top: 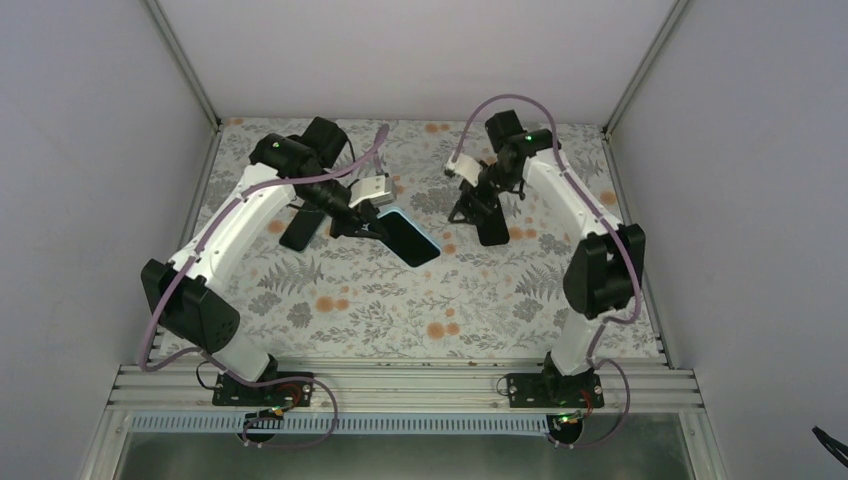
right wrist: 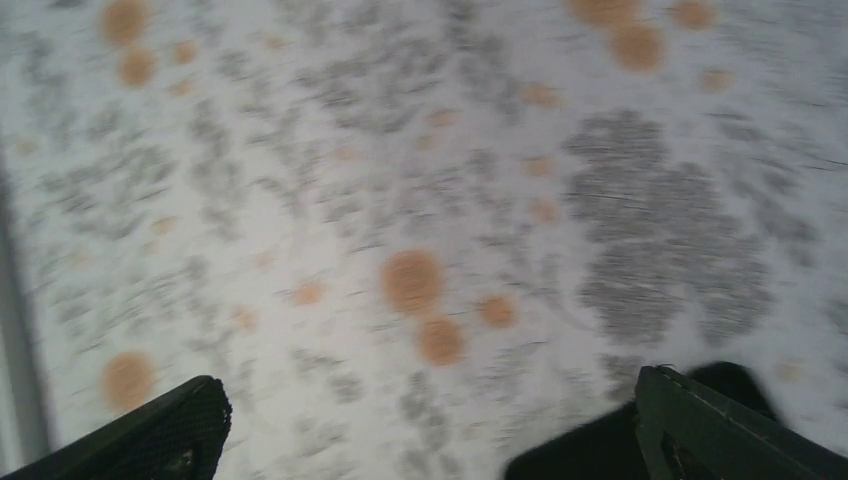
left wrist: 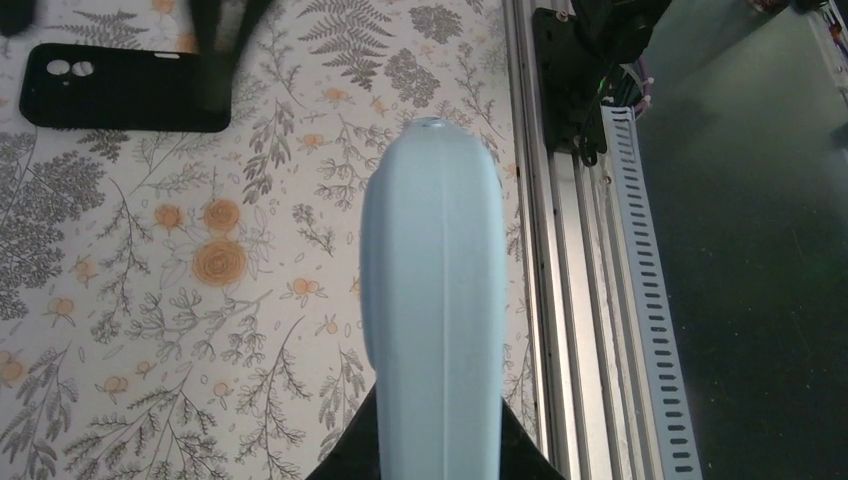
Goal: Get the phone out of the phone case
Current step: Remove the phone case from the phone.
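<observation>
My left gripper (top: 372, 218) is shut on a light-blue phone (top: 410, 237) with a black screen and holds it above the table's middle. In the left wrist view the phone's blue edge (left wrist: 432, 300) runs up from between the black fingers (left wrist: 345, 462). A black phone case (top: 491, 229) lies flat on the table at the right; its camera holes show in the left wrist view (left wrist: 125, 88). My right gripper (top: 478, 205) is open well above the case's far end. In the blurred right wrist view its gripper (right wrist: 430, 410) stands wide open, with the case (right wrist: 585, 450) by the right finger.
The floral table cover (top: 420, 300) spans the work area. A second flat black shape (top: 300, 228) lies under my left forearm. Aluminium rails (top: 400, 385) run along the near edge, and grey walls enclose the sides and back.
</observation>
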`<state>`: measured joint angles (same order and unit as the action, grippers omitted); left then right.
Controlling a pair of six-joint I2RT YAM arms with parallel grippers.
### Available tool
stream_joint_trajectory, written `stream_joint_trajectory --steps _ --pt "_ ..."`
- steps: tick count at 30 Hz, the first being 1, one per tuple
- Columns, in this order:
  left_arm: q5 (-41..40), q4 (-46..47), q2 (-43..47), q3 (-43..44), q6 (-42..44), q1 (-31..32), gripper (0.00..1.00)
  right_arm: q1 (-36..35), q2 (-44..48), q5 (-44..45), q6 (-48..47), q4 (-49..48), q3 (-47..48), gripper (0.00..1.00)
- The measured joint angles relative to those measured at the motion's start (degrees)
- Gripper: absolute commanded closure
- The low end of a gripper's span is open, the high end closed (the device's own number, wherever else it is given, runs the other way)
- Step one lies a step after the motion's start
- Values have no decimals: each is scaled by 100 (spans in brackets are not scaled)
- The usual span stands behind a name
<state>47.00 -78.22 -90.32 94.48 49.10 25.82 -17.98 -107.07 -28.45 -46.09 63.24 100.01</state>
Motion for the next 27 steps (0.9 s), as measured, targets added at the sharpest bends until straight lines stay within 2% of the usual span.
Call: stream_joint_trajectory --steps 3,7,27 --pt "0 -11 -85 90 0 0 98 -350 573 -131 -140 297 -527 0" --pt "0 -9 -131 181 -2 0 98 -588 973 -417 -214 455 -643 0" --pt "2 -24 -247 407 -4 0 98 -643 1023 -629 -452 798 -1014 0"
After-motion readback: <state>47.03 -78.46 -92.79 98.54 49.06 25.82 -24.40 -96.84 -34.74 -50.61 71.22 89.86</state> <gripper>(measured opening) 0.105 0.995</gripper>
